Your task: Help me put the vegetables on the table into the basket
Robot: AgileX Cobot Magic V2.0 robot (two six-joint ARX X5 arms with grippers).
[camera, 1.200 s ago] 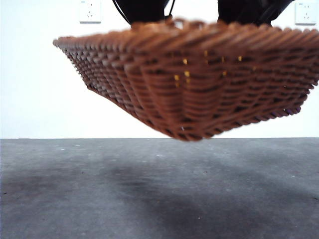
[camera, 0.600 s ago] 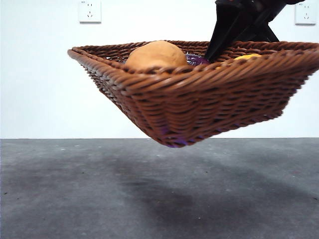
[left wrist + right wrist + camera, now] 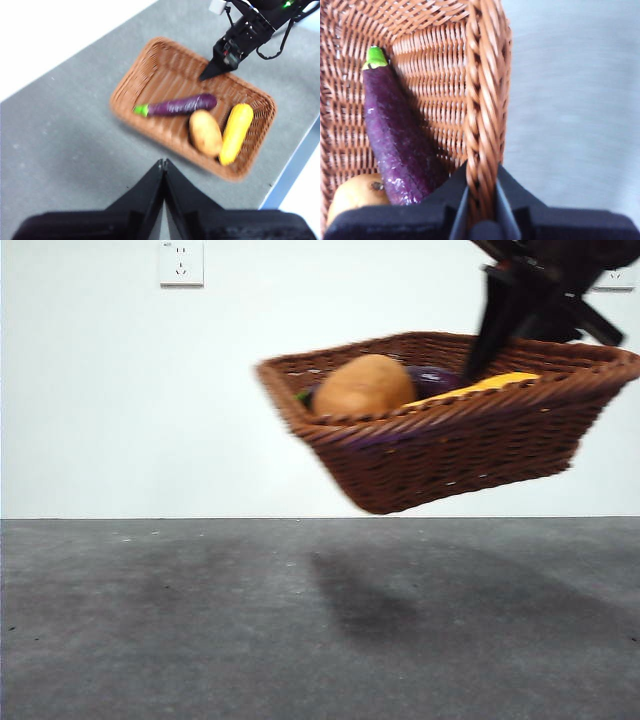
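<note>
Shifted rightward, basket holds potato, eggplant, corn.

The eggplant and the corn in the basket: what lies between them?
The potato lies between the eggplant and the corn, inside the basket; the left wrist view shows this best.

Basket aloft, potato inside
</note>
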